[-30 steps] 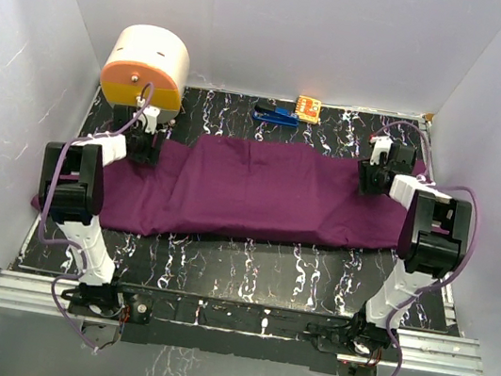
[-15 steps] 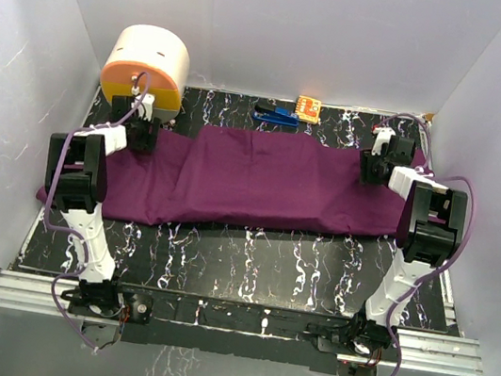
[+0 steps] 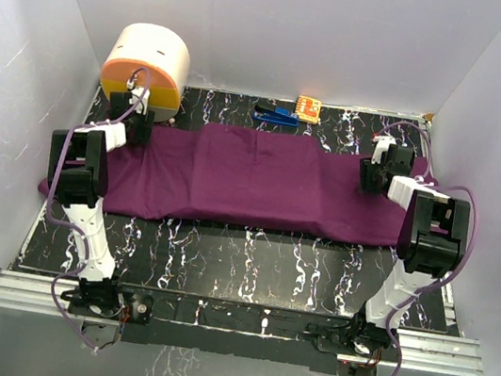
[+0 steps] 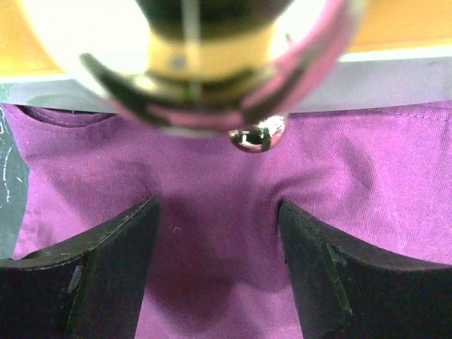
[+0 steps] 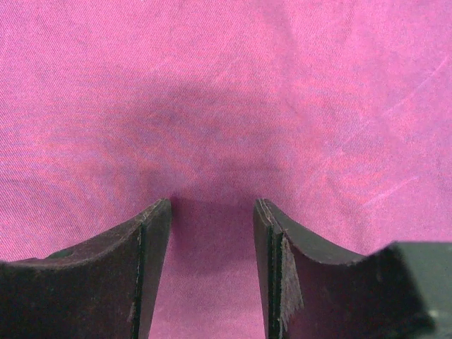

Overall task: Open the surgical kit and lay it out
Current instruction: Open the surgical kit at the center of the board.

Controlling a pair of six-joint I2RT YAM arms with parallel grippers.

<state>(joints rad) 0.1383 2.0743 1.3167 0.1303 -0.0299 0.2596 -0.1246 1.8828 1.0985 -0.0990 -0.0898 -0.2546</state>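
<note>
The purple cloth wrap (image 3: 252,179) lies stretched left to right across the dark marbled table (image 3: 248,264). My left gripper (image 3: 137,124) is at the cloth's far left corner, just in front of the drum. Its jaws stand apart, tips down on the cloth (image 4: 212,282) and nothing between them (image 4: 215,205). At the far right corner my right gripper (image 3: 374,174) also has its jaws apart (image 5: 212,205), over flat cloth (image 5: 226,92) with faint creases. Tray, instruments and gauze are out of sight.
A cream-and-orange round drum (image 3: 146,62) stands at the back left, its orange face (image 4: 409,21) close above my left fingers. A small blue item (image 3: 276,114) and an orange one (image 3: 308,108) lie at the back centre. White walls close in left, right and behind.
The left gripper has moved toward the back wall; the right one is where it was. The cloth went with the left one: its raised middle has flattened and its near edge has shifted back.
</note>
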